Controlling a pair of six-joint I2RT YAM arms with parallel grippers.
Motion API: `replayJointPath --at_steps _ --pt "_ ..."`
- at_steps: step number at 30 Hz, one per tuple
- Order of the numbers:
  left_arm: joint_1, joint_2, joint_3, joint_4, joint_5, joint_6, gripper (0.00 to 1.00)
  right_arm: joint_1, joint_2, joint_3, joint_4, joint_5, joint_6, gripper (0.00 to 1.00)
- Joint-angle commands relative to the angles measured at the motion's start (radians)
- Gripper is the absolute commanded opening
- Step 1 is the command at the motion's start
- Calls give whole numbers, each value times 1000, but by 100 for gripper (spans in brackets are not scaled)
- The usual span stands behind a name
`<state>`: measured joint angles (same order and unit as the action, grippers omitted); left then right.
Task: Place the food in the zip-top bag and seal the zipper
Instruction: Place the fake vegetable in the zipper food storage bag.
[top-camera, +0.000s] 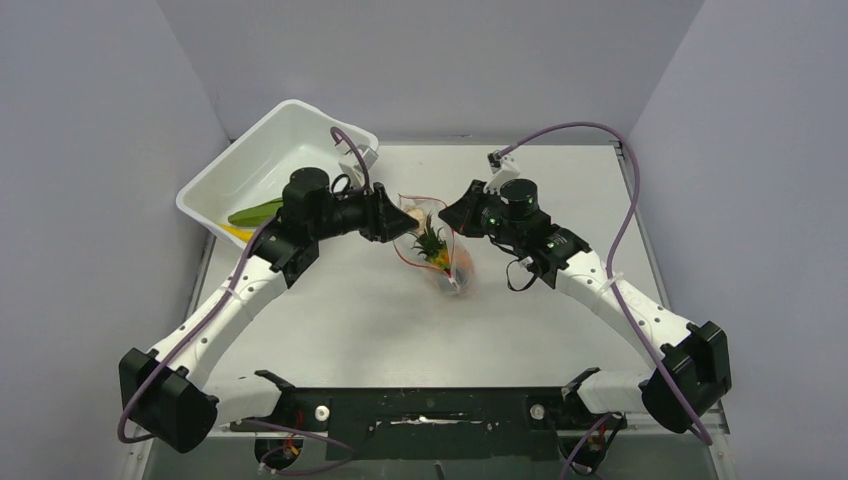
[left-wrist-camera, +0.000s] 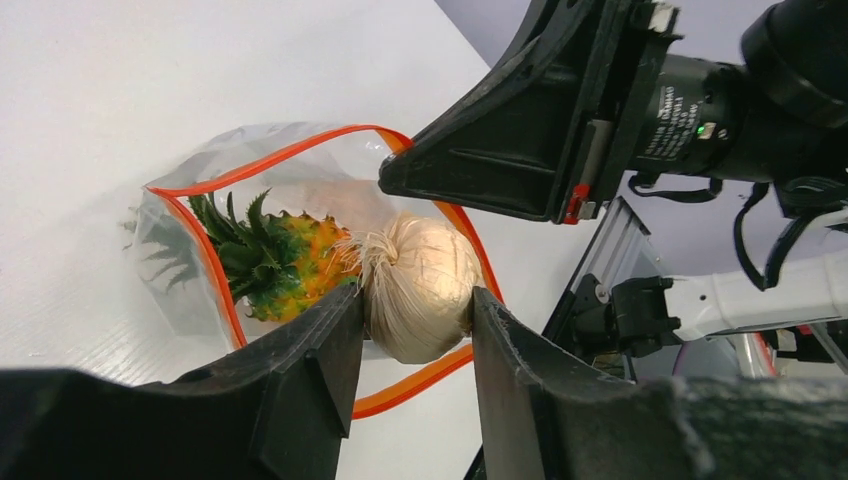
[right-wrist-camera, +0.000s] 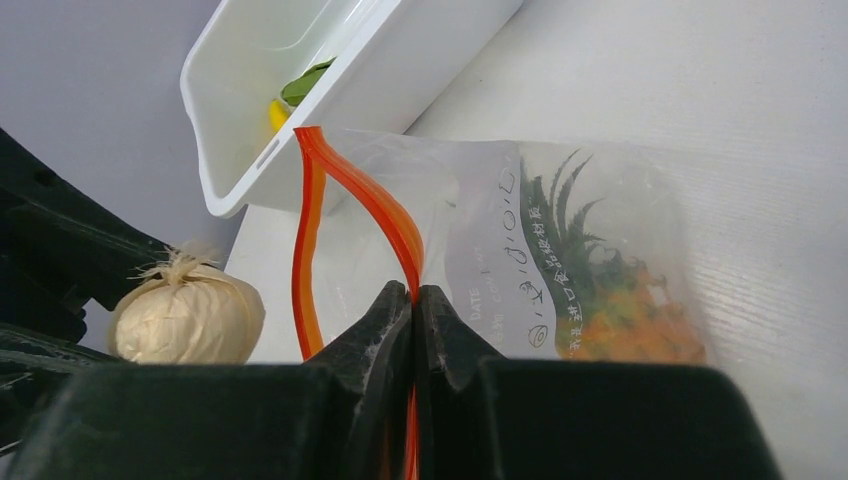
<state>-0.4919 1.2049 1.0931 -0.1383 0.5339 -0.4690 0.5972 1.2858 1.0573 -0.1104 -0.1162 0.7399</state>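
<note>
left jaws: pressed against both sides of a pale beige, round bulb (left-wrist-camera: 418, 280) with a tuft of dry fibres on top; they hold it at the open mouth of the bag, and whether it touches the plastic cannot be told
right jaws: pressed together on the red strip – they pinch one lip of the bag's mouth from the side opposite the left arm (top-camera: 240, 290)
small clear, floppy zip-top bag (right-wrist-camera: 480, 230): hangs in the air between the two arms; mouth lifted and gaping
thin red zipper strip (right-wrist-camera: 345, 178): unsealed; its two lips are spread apart into a wide loop
orange toy pineapple with green crown (left-wrist-camera: 285, 262): already inside the bag; crown towards the mouth, orange body towards the closed bottom
large white rectangular plastic tub (top-camera: 290, 110): at the far left of the counter, just beside the left arm's wrist
green leafy toy piece (top-camera: 255, 212): in the tub, near its front wall
yellow toy banana (top-camera: 233, 232): in the tub – right next to the green piece; mostly hidden by the arm
white counter (top-camera: 380, 320): carries the tub
</note>
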Motion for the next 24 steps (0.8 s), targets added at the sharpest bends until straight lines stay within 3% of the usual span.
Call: replayJointPath --at_steps 1,14,24 --pt "-22 44 54 -17 -8 27 41 8 -48 15 55 -5 3 0" --pt "-71 109 99 -132 -109 108 62 10 -85 -29 93 -5 21 0" --pt "-86 81 138 -163 -205 126 68 9 -80 -24 87 -14 -6 0"
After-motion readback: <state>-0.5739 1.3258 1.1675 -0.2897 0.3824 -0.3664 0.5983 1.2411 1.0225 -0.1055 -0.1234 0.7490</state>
